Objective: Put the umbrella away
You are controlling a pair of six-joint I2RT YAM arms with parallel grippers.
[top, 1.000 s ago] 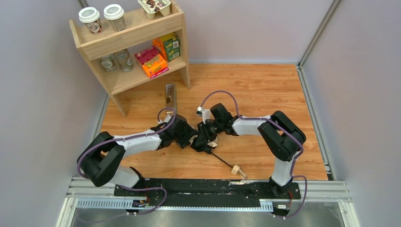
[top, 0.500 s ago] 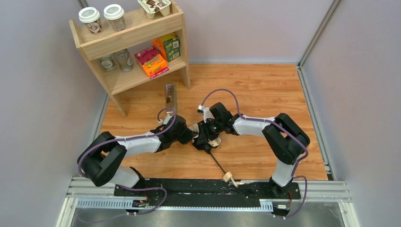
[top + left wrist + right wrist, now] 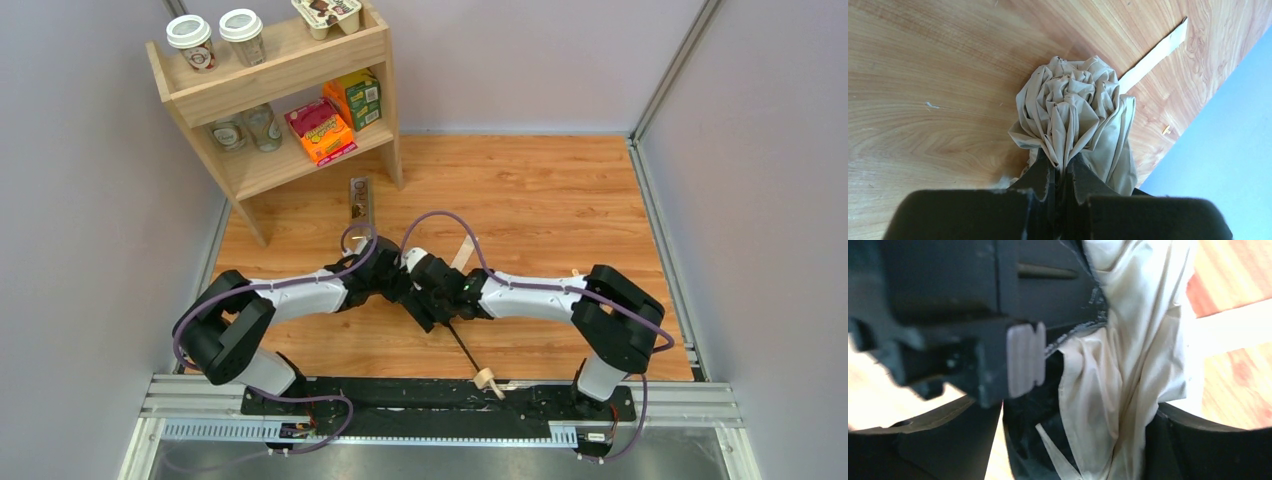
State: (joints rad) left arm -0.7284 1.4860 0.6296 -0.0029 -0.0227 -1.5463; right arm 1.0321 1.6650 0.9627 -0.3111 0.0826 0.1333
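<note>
Your left fingers (image 3: pixel 1044 174) are clenched on a single fold of the umbrella (image 3: pixel 1068 107), pinching the beige cloth right at the edge of the bunched canopy. That grip looks meant to anchor the fabric so it cannot spread while the other arm works on it.

The umbrella lies on the desk (image 3: pixel 560 190), near its middle and towards the near edge. The gathered canopy is hidden under the two wrists where they meet. Its black shaft (image 3: pixel 461 347) runs out towards you at a slant and ends in the wooden knob (image 3: pixel 487 379), which lies just beside the base rail. The pale closing strap (image 3: pixel 1153 55) lies stretched flat on the wood beyond the canopy, not wrapped round anything.

Your right fingers (image 3: pixel 1198 450) sit either side of the hanging folds, with the left arm's tip close against the same cloth. They are not squeezing the canopy but merely straddling it.

Judging from this, the canopy is gathered but unsecured, so the strap probably needs to be brought round it next. The thin cloth may slip from so narrow a pinch.
</note>
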